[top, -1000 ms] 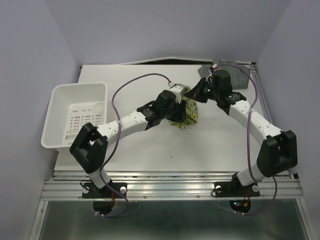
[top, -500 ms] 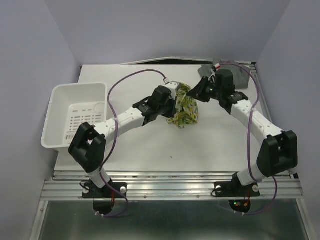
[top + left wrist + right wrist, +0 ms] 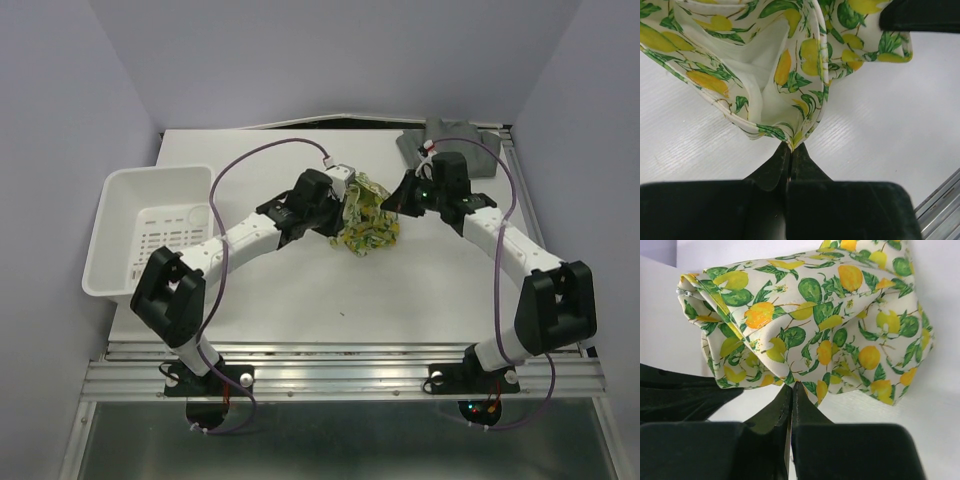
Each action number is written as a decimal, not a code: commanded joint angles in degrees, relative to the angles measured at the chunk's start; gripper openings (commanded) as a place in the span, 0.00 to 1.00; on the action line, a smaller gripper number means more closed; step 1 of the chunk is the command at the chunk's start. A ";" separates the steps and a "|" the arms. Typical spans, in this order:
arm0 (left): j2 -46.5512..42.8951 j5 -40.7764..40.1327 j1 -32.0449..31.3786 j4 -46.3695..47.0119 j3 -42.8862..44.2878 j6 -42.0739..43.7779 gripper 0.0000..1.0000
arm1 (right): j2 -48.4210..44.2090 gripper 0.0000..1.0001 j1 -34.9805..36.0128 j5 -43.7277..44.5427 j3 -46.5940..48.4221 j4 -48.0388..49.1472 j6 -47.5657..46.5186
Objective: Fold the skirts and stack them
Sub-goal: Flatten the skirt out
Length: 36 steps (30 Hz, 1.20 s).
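The lemon-print skirt (image 3: 368, 222) hangs bunched between both grippers over the middle of the table, its lower part resting on the surface. My left gripper (image 3: 350, 202) is shut on a folded hem of this skirt (image 3: 785, 65), the fingertips (image 3: 782, 152) pinching the cloth. From the other side my right gripper (image 3: 394, 205) is shut on the skirt's edge (image 3: 830, 325), jaws pressed together at the fabric. The grey skirt (image 3: 455, 148) lies crumpled at the back right corner, behind the right arm.
A white perforated basket (image 3: 120, 200) stands at the table's left edge. A metal rail (image 3: 340, 375) runs along the near edge by the arm bases. Purple cables (image 3: 270, 155) loop above both arms.
The left gripper has closed on the lemon skirt's hem and drawn back to the left. The right gripper opened briefly and shut again. The skirt is now stretched a little wider between them.
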 commanded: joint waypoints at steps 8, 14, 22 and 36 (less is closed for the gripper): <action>-6.52 -5.66 7.47 -10.68 12.44 16.09 0.00 | -8.76 0.01 -7.53 9.99 5.52 -4.57 -30.67; -5.92 -15.67 12.41 -7.36 23.18 27.52 0.00 | -8.24 0.01 -14.31 12.71 13.95 -4.06 -40.00; 5.94 -21.31 15.92 4.51 43.71 34.21 0.00 | 1.60 0.01 -18.53 12.54 32.94 3.32 -44.49; -15.53 -7.98 16.19 7.16 11.46 38.87 0.00 | -20.08 0.01 -18.54 1.05 10.52 -3.69 -62.47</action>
